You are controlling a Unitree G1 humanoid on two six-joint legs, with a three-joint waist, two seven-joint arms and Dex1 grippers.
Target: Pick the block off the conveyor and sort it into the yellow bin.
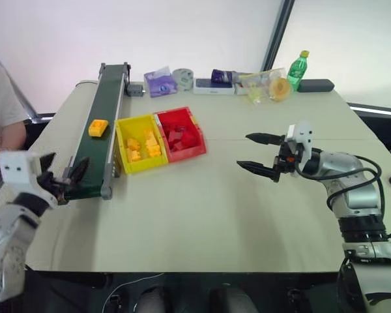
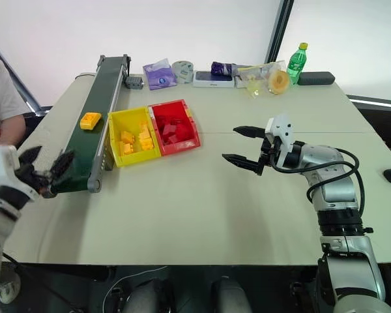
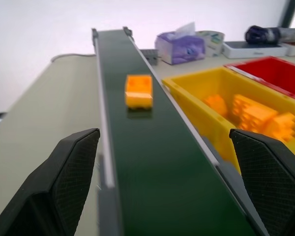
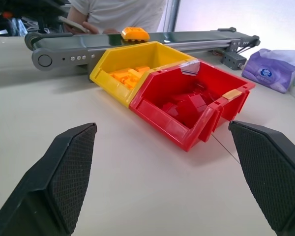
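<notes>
The left gripper (image 1: 62,175) is held wide open and empty at the near end of the conveyor (image 1: 103,124), with one finger on each side of the belt. The block (image 1: 98,127) is seen lying on the belt farther along, just beside the yellow bin (image 1: 138,143), which is pressed against the red bin (image 1: 180,134). The right gripper (image 1: 259,154) is also spread wide and empty above the table (image 1: 202,208), well apart from the bins.

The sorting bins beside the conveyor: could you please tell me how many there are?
2. The yellow bin sits right beside the conveyor, holding yellow bricks. The red bin stands against the yellow one's far side, holding red bricks.
</notes>
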